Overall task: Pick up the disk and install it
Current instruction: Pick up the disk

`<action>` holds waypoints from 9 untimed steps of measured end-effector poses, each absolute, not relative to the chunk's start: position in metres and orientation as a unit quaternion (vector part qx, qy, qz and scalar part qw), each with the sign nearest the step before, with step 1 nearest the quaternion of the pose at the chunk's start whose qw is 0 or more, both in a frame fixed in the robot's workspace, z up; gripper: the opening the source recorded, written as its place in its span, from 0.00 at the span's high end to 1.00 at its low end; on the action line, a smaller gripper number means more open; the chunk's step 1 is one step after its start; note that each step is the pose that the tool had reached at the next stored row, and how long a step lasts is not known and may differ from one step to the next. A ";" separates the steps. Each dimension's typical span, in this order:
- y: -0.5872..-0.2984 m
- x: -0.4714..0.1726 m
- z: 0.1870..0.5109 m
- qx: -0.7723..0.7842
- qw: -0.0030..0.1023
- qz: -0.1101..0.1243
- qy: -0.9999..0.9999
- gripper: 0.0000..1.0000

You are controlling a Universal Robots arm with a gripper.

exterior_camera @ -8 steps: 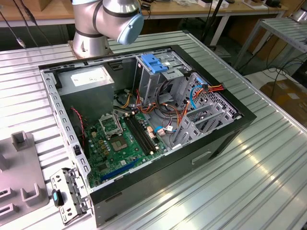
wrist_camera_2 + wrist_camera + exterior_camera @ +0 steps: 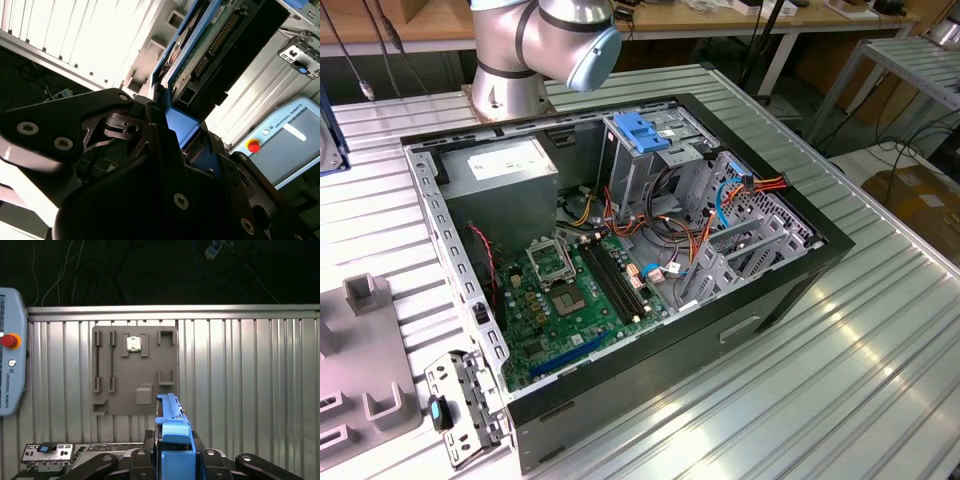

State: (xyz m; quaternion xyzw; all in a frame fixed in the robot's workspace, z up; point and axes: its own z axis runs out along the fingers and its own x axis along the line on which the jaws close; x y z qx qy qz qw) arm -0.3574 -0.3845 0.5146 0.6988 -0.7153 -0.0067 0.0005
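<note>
Clamping claw (image 2: 175, 462) around blue-railed disk (image 2: 171, 415)

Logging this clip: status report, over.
Gripper shut on disk. Disk in the air above grey fixture plate. Computer case open, lid off.

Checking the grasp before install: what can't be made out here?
Label: the disk stands edge-on in the first wrist view, circuit side towards the second.
Its far end: cut off by the second wrist view's edge.
Grip contact: the gripper body hides it in both wrist views.
The arm: cut off at the exterior view's top edge.
</note>
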 end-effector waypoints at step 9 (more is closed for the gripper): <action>-0.385 -0.338 0.515 0.699 0.001 -0.007 -0.715 0.63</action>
